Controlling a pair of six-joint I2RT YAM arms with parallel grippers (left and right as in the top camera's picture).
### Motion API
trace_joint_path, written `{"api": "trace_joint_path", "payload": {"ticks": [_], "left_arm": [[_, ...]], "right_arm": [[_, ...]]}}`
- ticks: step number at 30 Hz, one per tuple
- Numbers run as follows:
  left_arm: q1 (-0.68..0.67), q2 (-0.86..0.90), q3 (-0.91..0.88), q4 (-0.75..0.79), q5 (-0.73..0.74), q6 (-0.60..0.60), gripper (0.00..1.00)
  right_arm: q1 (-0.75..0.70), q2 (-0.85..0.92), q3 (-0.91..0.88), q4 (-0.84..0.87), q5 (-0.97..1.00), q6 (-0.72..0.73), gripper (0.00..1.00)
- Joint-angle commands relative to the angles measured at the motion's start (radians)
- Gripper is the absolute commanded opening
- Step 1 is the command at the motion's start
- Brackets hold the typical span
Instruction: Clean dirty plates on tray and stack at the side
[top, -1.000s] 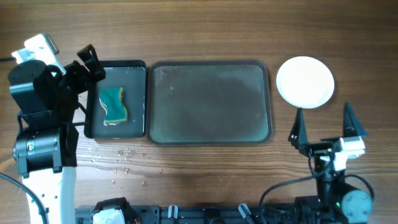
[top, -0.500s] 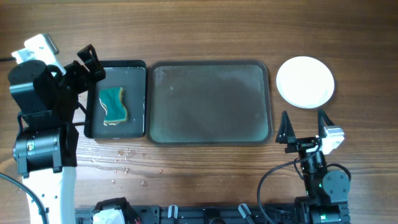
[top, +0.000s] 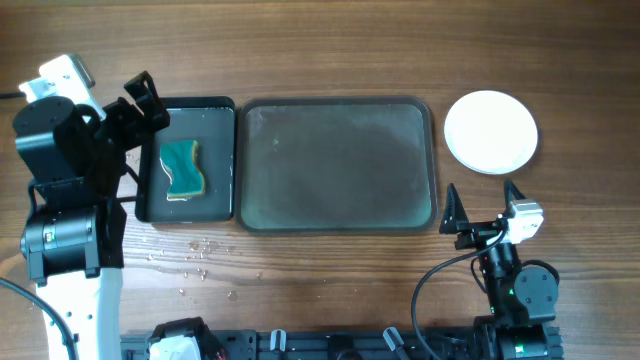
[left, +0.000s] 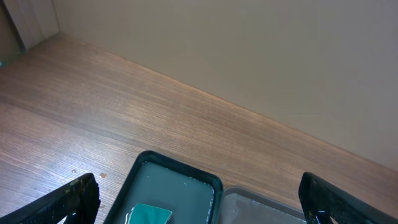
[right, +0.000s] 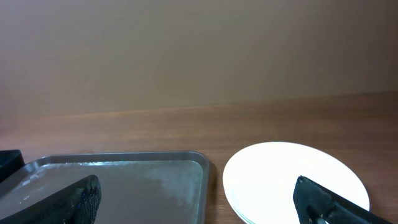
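Black claw hardware first, far left: the left claw (top: 143, 103) hangs over the far left corner of the narrow black tray (top: 222, 150). Its fingers are spread wide with nothing between them. We judge it is parked there to be near the wash water.

- In that tray lies a teal sponge (top: 183, 168) in shallow water, its long axis running near to far.
- Water drops (top: 195, 255) speckle the wooden bench (top: 330, 50) on the near side of the black tray.

Centre: the grey-green tray (top: 338, 102) sits just beside the black one, long axis left to right. We see no plate on it, only a wet sheen.

Right of it:
- The plates (top: 490, 131) sit on the bench off the tray's far right corner, apart from its rim.
- Overhead they read as one white disc, face up. Being round, they have no long axis.
- In the right wrist view we make out layered rims at the near edge, so a stack. We cannot count them.

Near right: the right claw (top: 482, 200) hovers on the near side of the plates. It points toward the far edge, fingers spread and holding nothing.

Our judgement: with the tray bare and the stack at the side, little or nothing of the job is left.
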Motion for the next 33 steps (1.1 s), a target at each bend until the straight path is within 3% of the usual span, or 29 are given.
{"api": "trace_joint_path", "payload": {"ticks": [1,24,33], "left_arm": [[0.002,0.001,0.007,0.002,0.011,-0.013,1.00],[0.000,0.001,0.006,0.002,0.011,-0.013,1.00],[0.000,-0.132,-0.018,-0.171,0.011,-0.013,1.00]], "right_arm": [[-0.007,-0.014,-0.001,0.003,-0.019,-0.019,1.00],[-0.007,-0.014,-0.001,0.003,-0.019,-0.019,1.00],[-0.007,-0.014,-0.001,0.003,-0.019,-0.019,1.00]]}}
